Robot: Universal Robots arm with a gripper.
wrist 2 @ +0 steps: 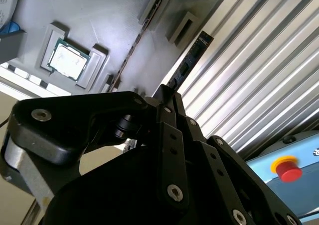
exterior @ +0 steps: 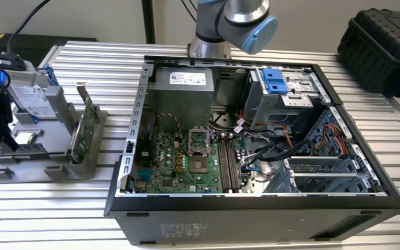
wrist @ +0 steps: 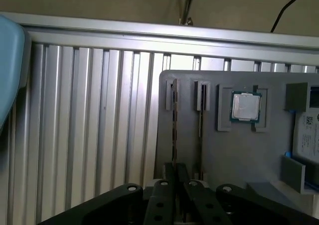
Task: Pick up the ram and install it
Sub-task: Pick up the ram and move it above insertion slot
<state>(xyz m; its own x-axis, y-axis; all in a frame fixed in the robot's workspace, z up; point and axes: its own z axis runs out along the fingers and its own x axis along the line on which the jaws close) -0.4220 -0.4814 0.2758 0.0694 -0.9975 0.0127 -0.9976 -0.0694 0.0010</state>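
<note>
The ram (wrist 2: 192, 60) is a thin dark stick that runs out from my fingertips along the edge of the grey parts holder (wrist 2: 109, 16). In the first wrist view the ram (wrist: 174, 125) is edge-on, in line with the holder's outer slot. My gripper (wrist: 175, 168) has its fingers closed narrowly on the middle of the stick. In the second wrist view the gripper (wrist 2: 167, 90) meets the stick's middle. In the exterior view the gripper (exterior: 5, 140) hangs over the holder (exterior: 54, 172) at that view's far left. I cannot tell whether the ram has left its slot.
A second stick (wrist: 201, 115) stands in the neighbouring slot, beside a processor chip (wrist: 245, 106). The holder also carries a hard drive (exterior: 29, 99) and a green card (exterior: 89, 130). The open computer case (exterior: 255, 208) lies at centre with its motherboard slots (exterior: 229, 161) exposed. A black box (exterior: 384, 36) stands at the exterior view's far right.
</note>
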